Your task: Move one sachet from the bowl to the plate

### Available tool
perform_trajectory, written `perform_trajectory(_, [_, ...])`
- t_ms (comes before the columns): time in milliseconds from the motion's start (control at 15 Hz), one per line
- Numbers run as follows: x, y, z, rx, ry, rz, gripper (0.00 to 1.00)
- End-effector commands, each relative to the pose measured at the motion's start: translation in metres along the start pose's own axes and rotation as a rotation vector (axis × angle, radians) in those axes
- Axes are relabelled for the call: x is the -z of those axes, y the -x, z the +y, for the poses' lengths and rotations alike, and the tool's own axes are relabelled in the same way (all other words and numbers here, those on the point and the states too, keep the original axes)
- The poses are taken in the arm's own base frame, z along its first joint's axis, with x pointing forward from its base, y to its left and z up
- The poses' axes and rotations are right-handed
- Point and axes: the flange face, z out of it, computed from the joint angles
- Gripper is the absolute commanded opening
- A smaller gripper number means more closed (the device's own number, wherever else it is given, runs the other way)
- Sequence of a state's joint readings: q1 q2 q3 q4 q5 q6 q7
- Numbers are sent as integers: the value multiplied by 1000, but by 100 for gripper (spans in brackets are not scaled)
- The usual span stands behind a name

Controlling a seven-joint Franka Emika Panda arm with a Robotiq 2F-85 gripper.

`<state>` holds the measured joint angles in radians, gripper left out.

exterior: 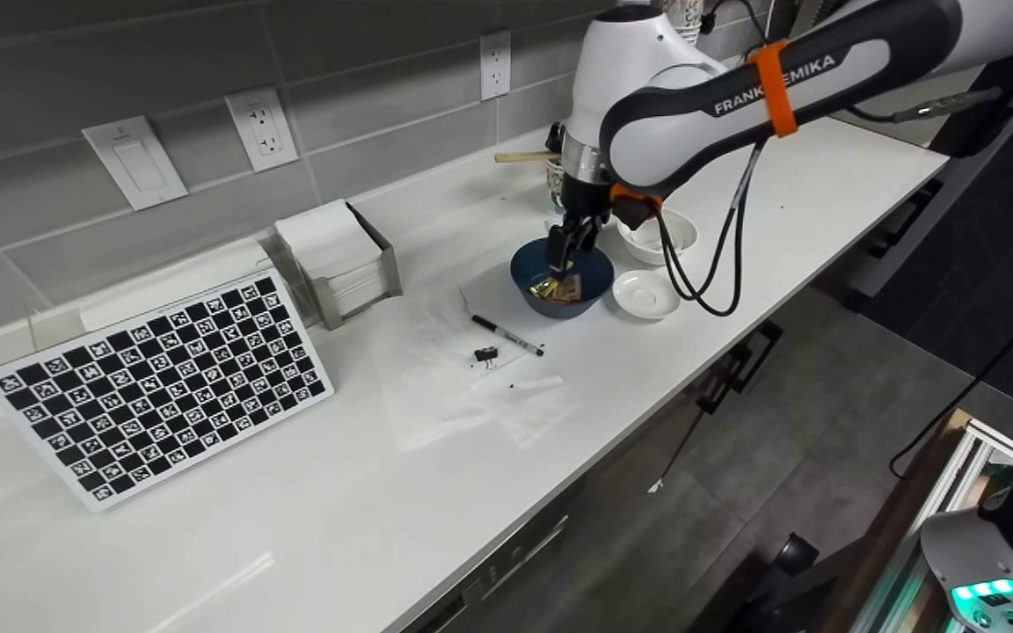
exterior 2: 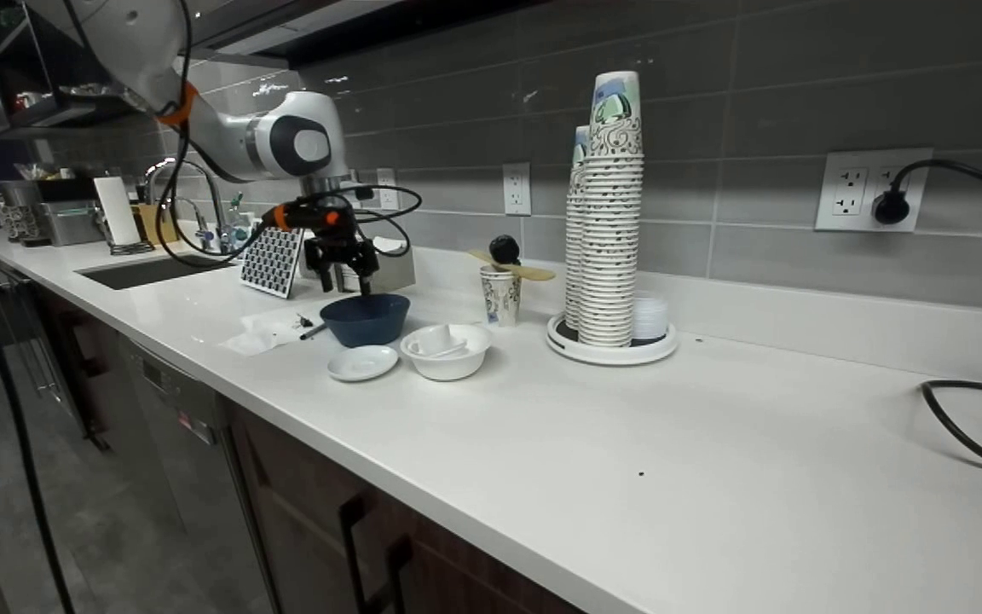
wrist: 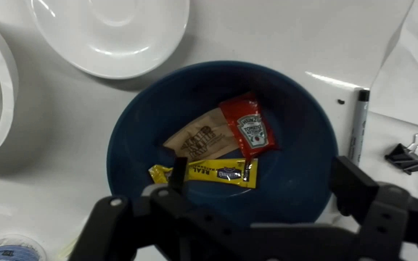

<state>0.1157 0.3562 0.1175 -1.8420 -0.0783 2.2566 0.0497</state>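
Observation:
The dark blue bowl (wrist: 303, 145) stands on the counter, also seen in both exterior views (exterior: 562, 308) (exterior 2: 365, 322). In it lie a brown sugar sachet (wrist: 203, 136), a red ketchup sachet (wrist: 250, 127) and a yellow mayonnaise sachet (wrist: 223, 172). The red one overlaps the brown one's end. The white plate (wrist: 114, 36) is beside the bowl and bare; it shows in both exterior views (exterior: 644, 296) (exterior 2: 363, 362). My gripper (wrist: 261, 175) is open and empty above the bowl, pointing down. One finger hides part of the yellow sachet in the wrist view.
A white deeper dish (exterior 2: 448, 367) with white items inside stands beside the plate. A marker (wrist: 359, 130) and binder clip (wrist: 406, 159) lie near the bowl. A paper cup with utensils (exterior 2: 501, 294), tall cup stacks (exterior 2: 615, 230), a napkin holder (exterior: 344, 264) and a checkered board (exterior: 163, 387) stand along the counter.

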Motion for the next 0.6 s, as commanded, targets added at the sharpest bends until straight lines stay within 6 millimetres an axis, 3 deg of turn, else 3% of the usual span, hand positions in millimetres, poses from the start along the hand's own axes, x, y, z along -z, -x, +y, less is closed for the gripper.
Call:
perform_trajectory(0, [-7,-27,16,3,-37,-65,99])
perform_trajectory(67, [-6,-13,10,-2,-7,-36,99])
perform_trajectory(267, [-11,-22,17,-5,-14,-54,99])
perform_trajectory(533, [-34,-23,23,19,-69,-66,100])
